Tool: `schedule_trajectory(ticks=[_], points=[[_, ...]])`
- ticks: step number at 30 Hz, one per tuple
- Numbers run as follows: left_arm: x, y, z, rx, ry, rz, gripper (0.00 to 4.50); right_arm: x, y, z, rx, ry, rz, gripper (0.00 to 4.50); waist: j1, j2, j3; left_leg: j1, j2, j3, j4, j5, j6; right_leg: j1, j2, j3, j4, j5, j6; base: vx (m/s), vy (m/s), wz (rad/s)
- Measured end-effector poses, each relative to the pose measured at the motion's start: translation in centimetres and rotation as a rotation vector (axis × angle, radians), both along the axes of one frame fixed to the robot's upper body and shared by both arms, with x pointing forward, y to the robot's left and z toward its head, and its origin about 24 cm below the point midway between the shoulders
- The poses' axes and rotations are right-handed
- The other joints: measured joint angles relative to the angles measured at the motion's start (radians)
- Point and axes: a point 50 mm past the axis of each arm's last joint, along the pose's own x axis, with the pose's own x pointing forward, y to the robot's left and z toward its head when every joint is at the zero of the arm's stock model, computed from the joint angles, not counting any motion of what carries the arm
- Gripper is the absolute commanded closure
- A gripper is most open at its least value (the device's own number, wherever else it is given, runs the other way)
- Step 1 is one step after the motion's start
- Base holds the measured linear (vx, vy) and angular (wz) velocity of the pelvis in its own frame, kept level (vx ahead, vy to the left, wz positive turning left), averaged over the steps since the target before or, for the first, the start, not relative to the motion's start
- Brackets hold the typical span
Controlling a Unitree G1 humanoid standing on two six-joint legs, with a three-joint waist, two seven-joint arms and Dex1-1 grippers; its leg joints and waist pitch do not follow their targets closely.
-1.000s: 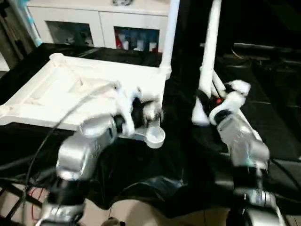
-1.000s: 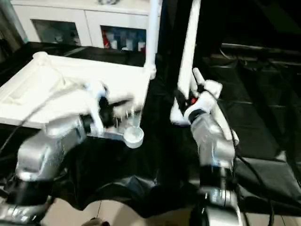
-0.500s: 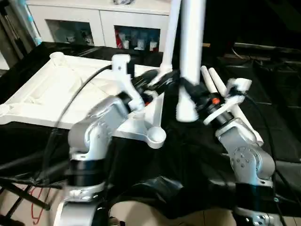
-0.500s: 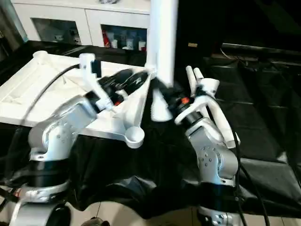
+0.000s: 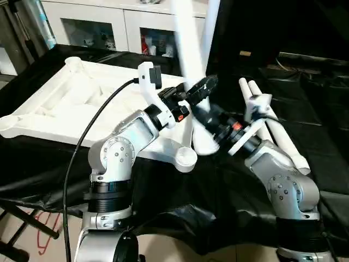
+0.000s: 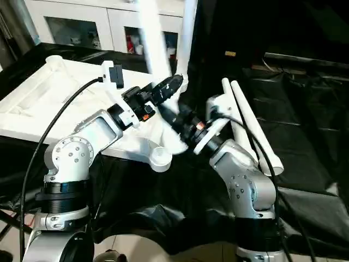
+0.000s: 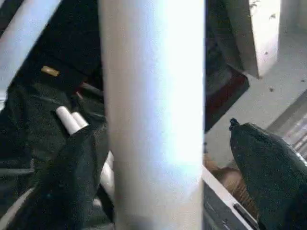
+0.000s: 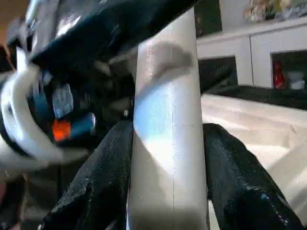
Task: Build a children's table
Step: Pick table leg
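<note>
Two arms: both were up by the near corner of the tabletop (image 5: 82,103), right where it sticks out w/ the round socket (image 5: 185,158).
Tabletop: white, flipped ribs-up on the black cloth (image 5: 305,109), lying flat. One leg was already standing upright in its far corner (image 5: 210,27), on the side toward the white cabinet (image 5: 109,27).
Held leg: long white tube (image 5: 185,49), tilted, rising past the top edge of the head view; its flared bottom end (image 5: 203,143) hung just above the tabletop's near corner, next to the socket. Can't tell if it touched.
Right gripper (image 8: 168,191): clamped on the held leg low down, black fingers (image 8: 105,182) pressed on both sides of the tube, no gap in the wrist view. In the head view it reached in from the side away from the tabletop (image 5: 215,123).
Left gripper (image 7: 158,158): spread wide, the tube passing between its fingers (image 7: 268,163) w/ daylight on at least one side, so not gripping. In the head view it sat over the tabletop's edge, tips at the leg (image 5: 199,87).
Spare legs: 2 more white tubes lying side by side on the cloth (image 5: 267,120), off the tabletop's right side, behind the right arm.
Cable: black one looping from the left wrist camera down over the tabletop's front edge (image 5: 92,131).
</note>
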Motion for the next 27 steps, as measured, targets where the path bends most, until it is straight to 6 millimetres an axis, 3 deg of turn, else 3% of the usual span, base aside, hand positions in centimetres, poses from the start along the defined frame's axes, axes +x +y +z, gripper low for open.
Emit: schedule_trajectory(ticks=[11,23,27], points=[[0.31,0.68,0.36,-0.055,0.024,0.046,1.41,0.03,0.24,-0.15,0.004,0.005,0.004,2.66,0.001,-0.007,0.002,0.0,0.0,0.0,0.0,0.0,0.001,0.0,0.0,0.0,0.0,0.0,0.0,0.0,0.0,0.0],[0.39,0.9,0.35,-0.048,0.024,0.057,2.5,-0.01,0.14,-0.05,0.005,-0.004,0.02,2.66,0.0,-0.007,0.002,0.0,0.0,0.0,0.0,0.001,0.002,0.0,0.0,0.0,0.0,0.001,0.001,0.0,0.0,0.0],[0.46,0.91,0.25,-0.05,0.027,0.061,2.61,0.01,0.14,-0.07,0.003,-0.003,0.018,2.66,0.0,-0.007,0.002,0.0,0.0,0.0,0.0,0.001,0.002,0.0,0.0,0.0,0.0,0.001,0.001,0.0,0.0,0.0]])
